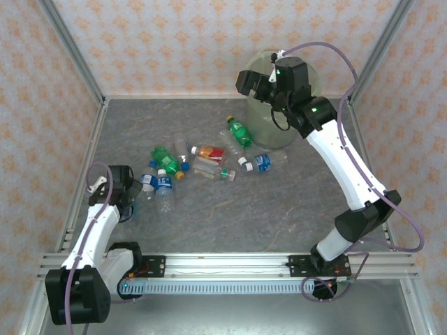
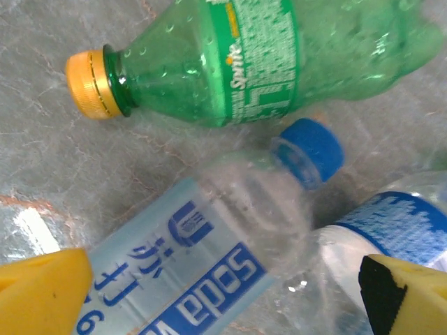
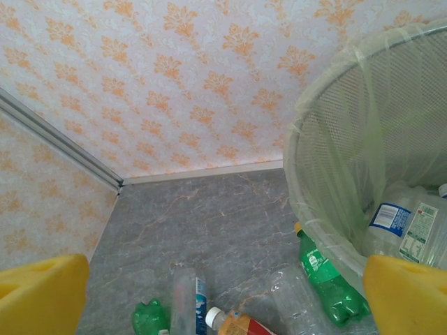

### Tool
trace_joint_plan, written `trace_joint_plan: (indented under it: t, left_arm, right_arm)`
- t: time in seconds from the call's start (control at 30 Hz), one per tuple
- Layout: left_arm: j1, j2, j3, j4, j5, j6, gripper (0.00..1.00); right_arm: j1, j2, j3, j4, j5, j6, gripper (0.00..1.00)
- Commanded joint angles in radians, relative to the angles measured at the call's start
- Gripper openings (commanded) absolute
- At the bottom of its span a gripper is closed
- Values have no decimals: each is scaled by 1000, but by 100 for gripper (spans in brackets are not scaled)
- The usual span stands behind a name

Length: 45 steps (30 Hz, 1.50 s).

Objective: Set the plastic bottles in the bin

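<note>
Top external view showed the grey marbled worktop (image 1: 293, 209) with the bin (image 1: 269, 131) standing at its far right, close to the patterned back wall. The right arm reached up over it, and the right claw (image 1: 247, 81) hung above the bin's left rim. In the right wrist view that claw (image 3: 223, 296) had its yellow fingers wide apart with nothing between them. The bin's (image 3: 328, 139) bag-lined mesh wall showed there too, with clear bottles (image 3: 412, 230) already lying inside.

At the near left, the left claw (image 1: 137, 190) sat low beside the left end of the bottle scatter. Seen from the left wrist, this claw (image 2: 223, 307) was spread open and gripped nothing. A soda-labelled bottle (image 2: 209, 251) with a blue cap lay on the worktop between and beneath its fingers.

A green Sprite bottle (image 2: 265, 63) with an orange cap lay just beyond that one. Another blue-labelled bottle (image 2: 398, 230) lay touching it on the right. The remaining bottles were strewn across the middle of the worktop. A second green bottle (image 1: 239, 132) lay against the bin's base, and a red-labelled bottle (image 1: 209, 151) was near the centre.
</note>
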Motion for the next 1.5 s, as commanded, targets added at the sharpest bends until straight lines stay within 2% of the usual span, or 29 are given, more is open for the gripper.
trace_joint_plan:
  t: [0.0,0.33,0.57,0.9,1.17,1.27,1.47]
  left_arm:
    - [9,9,-52,66,132,-11,99]
    - [8,-35,-129,164,265,-30,96]
    - [6,-43,-163,152,266,-21,87]
    - [-82,-64,-201,136,229,-99,86]
    - [-93,-93,-184,128,215,-98,60]
    - [-98,-118,-155,118,208,-91,56]
    - [-144,-103,-52,79,185,-66,55]
  right_arm:
    - [2,-32,-1,28,34,-13,100]
    - [2,-18,9,26,36,-19,100]
    - [1,-10,11,26,30,-13,100]
    - [2,-10,8,22,21,-4,100]
    - [1,-30,-20,26,7,11,100]
    - [2,-42,-42,35,-2,23,100]
    - [1,-93,-151,102,-42,60,100]
